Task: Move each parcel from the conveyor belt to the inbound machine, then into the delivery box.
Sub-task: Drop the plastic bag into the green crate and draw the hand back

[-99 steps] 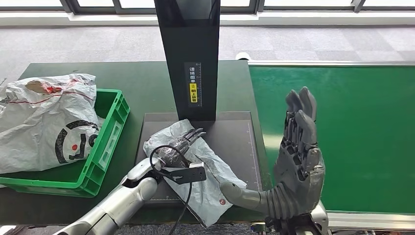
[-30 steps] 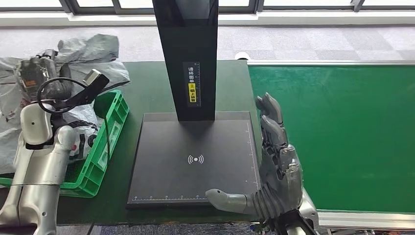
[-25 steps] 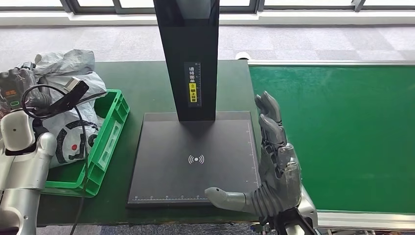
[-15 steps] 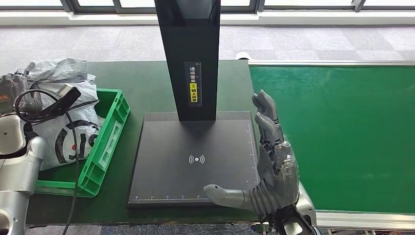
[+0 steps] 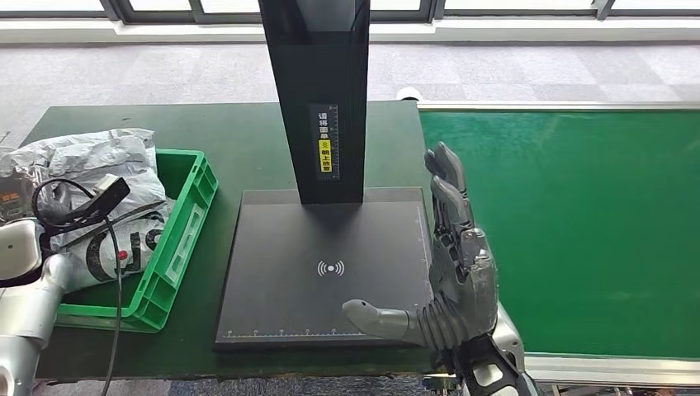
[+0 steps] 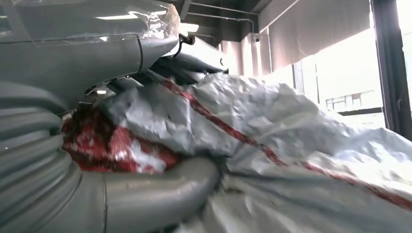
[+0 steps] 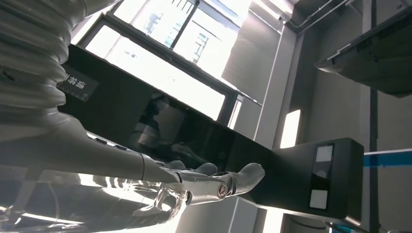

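Looking from the head view: grey parcel [image 5: 99, 177] sits in the green delivery box [image 5: 183, 239] at the table's left, bulging over its far rim. Left hand [image 5: 21, 194] is on top of the bag and cut off by the frame edge. Right hand [image 5: 450, 264] stands upright, fingers together, holding nothing, between the black inbound machine [image 5: 330, 264] and the green conveyor belt [image 5: 569, 231].

Left wrist view: thumb [image 6: 145, 194] wraps under crumpled parcel [image 6: 272, 141] film, so the left hand [image 6: 73, 145] grips it; fingers mostly hidden.

Right wrist view: right hand [image 7: 145, 170] flat and empty beside the scanner column [image 7: 204, 141]; fingertips partly lost in reflections.
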Robot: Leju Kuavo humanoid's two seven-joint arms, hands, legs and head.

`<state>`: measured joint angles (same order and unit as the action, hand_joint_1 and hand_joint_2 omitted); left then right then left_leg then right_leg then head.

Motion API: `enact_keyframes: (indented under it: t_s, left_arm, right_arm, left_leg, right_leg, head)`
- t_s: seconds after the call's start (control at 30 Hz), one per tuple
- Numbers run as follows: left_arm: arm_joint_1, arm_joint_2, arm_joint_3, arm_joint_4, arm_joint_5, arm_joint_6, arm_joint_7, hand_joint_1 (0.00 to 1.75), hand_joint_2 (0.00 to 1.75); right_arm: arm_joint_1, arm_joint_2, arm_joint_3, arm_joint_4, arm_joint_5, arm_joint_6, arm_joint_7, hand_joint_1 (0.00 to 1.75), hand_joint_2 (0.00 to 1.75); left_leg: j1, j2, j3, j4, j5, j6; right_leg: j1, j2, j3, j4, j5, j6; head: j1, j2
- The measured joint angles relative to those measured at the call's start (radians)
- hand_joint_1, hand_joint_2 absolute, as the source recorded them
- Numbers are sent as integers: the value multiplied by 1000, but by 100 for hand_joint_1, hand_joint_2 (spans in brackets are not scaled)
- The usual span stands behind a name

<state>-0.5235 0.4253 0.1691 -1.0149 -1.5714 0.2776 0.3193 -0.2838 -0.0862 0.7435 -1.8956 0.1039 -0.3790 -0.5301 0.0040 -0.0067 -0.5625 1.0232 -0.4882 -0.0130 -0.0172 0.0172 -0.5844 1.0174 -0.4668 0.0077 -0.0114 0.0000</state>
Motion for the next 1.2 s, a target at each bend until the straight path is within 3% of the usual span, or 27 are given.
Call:
enact_keyframes:
  t_s: [0.27,0.57,0.87,1.03,1.2]
  left_arm:
    - [14,-70,68,-55,2,49,-64,0,0]
    - [13,-65,129,-59,114,209,-152,0,0]
    - [14,-65,137,-67,170,241,-179,0,0]
    - [63,-92,137,-179,423,340,-294,0,0]
    - [257,-201,130,-461,1020,383,-537,0,0]
  right_arm:
    - [-66,-19,56,45,-58,-63,5,0,175]
    - [-99,-39,96,81,-102,-111,-9,0,175]
    - [-109,-53,114,93,-107,-121,-9,0,175]
    - [-101,-71,114,93,-120,-151,-24,0,175]
    - [-58,-107,114,93,-137,-179,-61,0,175]
  left_leg:
    - [0,0,0,0,0,0]
    - [0,-1,0,0,0,0]
    - [0,0,0,0,0,0]
    - [-1,0,0,0,0,0]
    - [-2,3,0,0,-3,1]
  right_leg:
    - [0,0,0,0,0,0]
    - [1,0,0,0,0,0]
    - [0,0,0,0,0,0]
    - [-1,0,0,0,0,0]
    - [-2,3,-1,-2,0,0]
  head:
    - [0,0]
    - [0,0]
    - [0,0]
    - [0,0]
    - [0,0]
